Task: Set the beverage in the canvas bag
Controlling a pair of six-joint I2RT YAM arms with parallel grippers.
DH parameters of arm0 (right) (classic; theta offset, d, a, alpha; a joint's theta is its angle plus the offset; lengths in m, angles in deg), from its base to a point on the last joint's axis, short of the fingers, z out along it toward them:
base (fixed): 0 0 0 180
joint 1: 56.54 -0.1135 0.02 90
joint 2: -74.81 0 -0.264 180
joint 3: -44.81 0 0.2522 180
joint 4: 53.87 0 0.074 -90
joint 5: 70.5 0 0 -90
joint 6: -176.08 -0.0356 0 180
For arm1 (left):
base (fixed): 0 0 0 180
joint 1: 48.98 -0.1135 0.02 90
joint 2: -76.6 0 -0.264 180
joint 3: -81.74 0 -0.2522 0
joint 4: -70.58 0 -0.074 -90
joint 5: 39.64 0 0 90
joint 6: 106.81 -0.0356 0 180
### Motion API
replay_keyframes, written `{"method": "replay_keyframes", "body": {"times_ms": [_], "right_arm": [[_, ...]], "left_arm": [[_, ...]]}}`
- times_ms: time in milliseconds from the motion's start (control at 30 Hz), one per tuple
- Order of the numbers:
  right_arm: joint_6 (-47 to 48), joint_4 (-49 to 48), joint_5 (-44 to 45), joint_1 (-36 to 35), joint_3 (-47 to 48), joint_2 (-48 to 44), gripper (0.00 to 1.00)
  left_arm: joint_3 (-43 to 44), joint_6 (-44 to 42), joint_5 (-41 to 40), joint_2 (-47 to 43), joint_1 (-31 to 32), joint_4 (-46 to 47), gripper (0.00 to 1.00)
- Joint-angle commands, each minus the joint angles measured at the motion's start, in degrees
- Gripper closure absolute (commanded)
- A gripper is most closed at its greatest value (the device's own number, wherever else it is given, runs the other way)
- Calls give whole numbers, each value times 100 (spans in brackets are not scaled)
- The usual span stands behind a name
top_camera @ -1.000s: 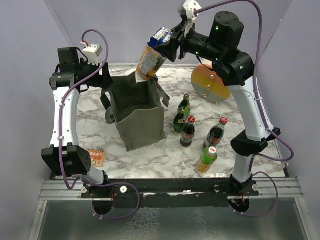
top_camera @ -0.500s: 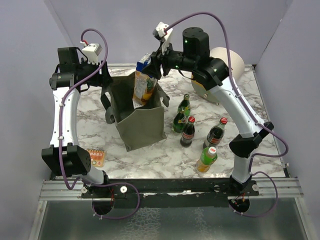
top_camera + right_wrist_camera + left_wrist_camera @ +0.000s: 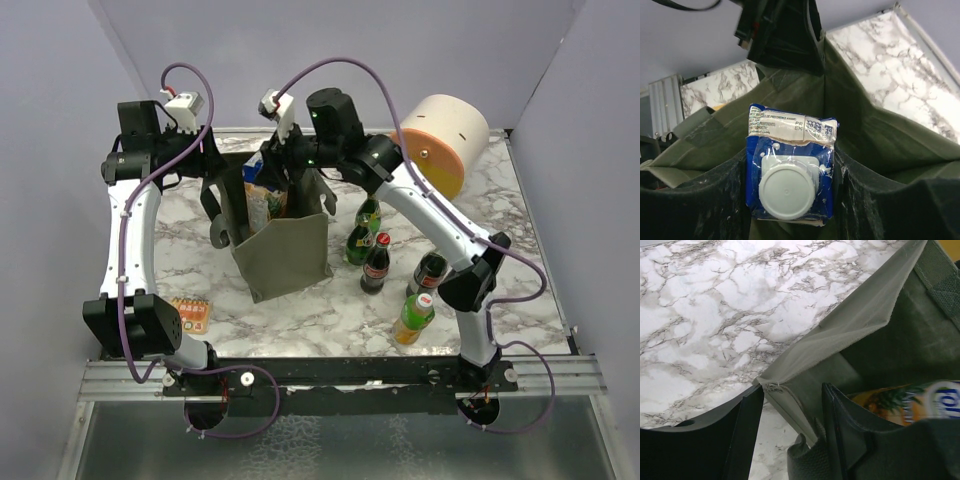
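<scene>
The olive-green canvas bag [image 3: 282, 240] stands upright mid-table with its mouth open. My right gripper [image 3: 268, 178] is shut on a juice carton [image 3: 262, 198] with a blue top and white cap [image 3: 788, 190], and holds it down inside the bag's mouth. The bag's walls [image 3: 880, 125] surround the carton. My left gripper [image 3: 790, 440] is half open astride the bag's back-left rim [image 3: 790, 400] and holds it open; the carton's orange side [image 3: 900, 400] shows inside the bag.
Several bottles stand right of the bag: green glass ones [image 3: 366, 215], two dark cola bottles [image 3: 376, 263], a yellow-green one [image 3: 412, 318]. A cream-and-orange cylinder [image 3: 440, 140] lies at the back right. A small orange packet [image 3: 192, 313] lies front left.
My right arm has swung left and down, taking the carton from above the bag into its mouth. The left gripper has stayed on the rim.
</scene>
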Motion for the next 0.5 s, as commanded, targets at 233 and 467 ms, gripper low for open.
{"method": "replay_keyframes", "body": {"times_ms": [233, 467], "right_arm": [[-195, -2015, 542, -147, 103, 462, 99], [-38, -2382, 706, -266, -146, 669, 99]], "left_arm": [[-104, 349, 273, -325, 32, 239, 48], [-135, 362, 295, -344, 32, 236, 47]]}}
